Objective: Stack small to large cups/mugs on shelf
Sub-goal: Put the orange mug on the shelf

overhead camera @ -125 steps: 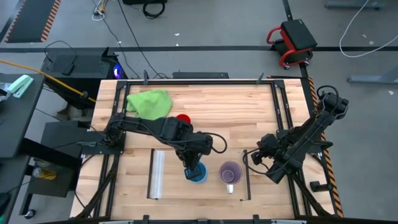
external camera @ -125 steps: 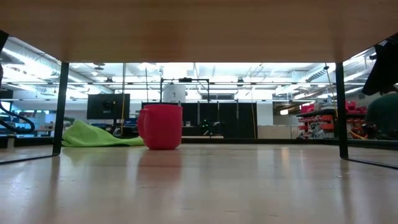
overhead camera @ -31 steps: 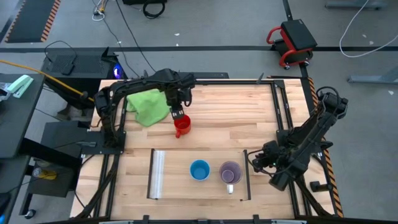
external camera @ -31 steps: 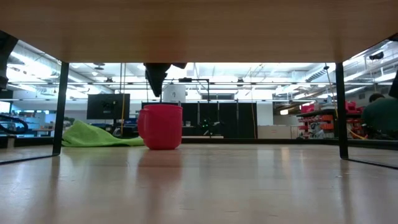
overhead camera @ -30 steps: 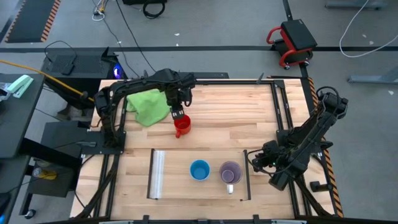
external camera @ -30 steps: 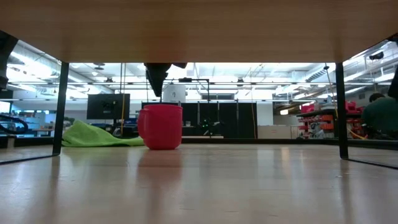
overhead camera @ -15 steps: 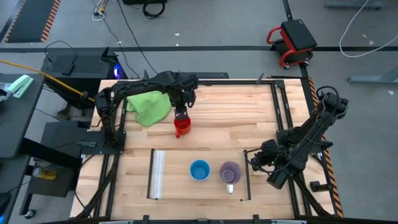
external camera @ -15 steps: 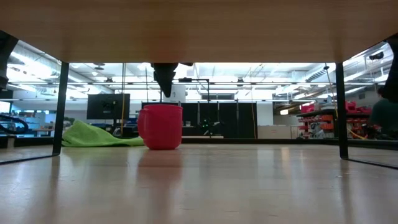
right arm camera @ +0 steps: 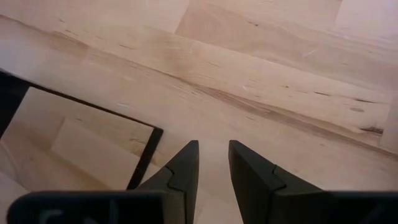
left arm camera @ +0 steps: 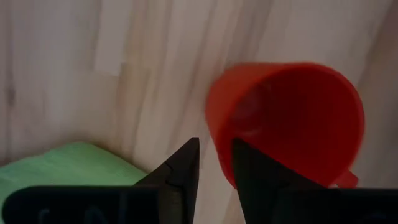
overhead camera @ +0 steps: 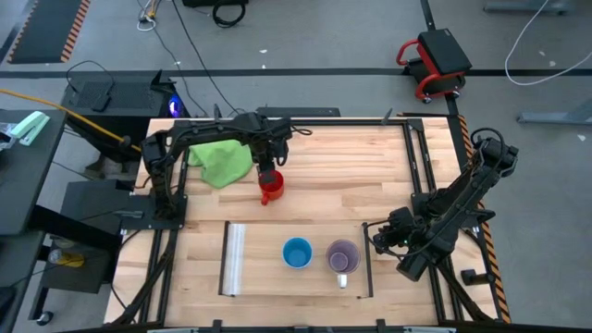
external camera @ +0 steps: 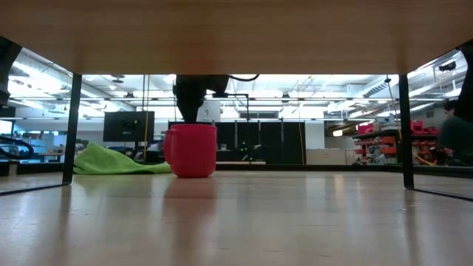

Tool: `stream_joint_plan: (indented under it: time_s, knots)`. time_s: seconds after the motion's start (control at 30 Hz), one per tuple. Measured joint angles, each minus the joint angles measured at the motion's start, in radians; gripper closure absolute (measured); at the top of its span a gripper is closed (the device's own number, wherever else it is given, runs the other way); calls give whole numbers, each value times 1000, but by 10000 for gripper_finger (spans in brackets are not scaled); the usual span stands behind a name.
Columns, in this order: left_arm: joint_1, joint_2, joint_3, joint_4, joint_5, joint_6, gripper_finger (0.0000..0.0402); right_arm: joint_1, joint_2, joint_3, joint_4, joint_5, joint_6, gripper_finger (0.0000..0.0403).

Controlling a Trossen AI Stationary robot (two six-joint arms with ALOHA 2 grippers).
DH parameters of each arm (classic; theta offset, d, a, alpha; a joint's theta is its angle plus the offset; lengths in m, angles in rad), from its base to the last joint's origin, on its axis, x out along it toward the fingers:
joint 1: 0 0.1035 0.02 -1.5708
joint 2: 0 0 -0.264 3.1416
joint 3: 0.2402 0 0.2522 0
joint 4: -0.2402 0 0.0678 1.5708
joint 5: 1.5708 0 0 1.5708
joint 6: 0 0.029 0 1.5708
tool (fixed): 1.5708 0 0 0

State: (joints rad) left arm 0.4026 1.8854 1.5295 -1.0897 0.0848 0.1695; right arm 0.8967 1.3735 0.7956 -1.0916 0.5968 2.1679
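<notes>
The red mug stands upright on the bare wooden table, in the back half, just beside the green cloth, which lies crumpled near the back left corner. It is a plain round mug with an open mouth, and in the left wrist view a small handle shows at its side. The left gripper hangs right over the mug; its two dark fingers are only a narrow gap apart, with one finger inside the mouth and the other outside, so the rim passes between them, but I cannot tell if they already press on the wall. On the shelf, the flat light panel at the front of the table, the light-blue cup and the purple mug stand upright side by side, near each other but not touching; the purple one has a pale handle that points to the front edge. The right gripper waits low over the table just beside the thin dark rail of the shelf, with its fingers close together and nothing between them.
</notes>
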Motion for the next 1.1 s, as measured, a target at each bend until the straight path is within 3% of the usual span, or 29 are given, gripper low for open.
stream_joint_plan:
  time_s: [0.33,1.1]
  knots:
    - [10,0,0,21,-28,7,301,0,0,0,2,0,6,308]
    - [16,52,2,31,16,-1,317,0,0,0,2,0,14,308]
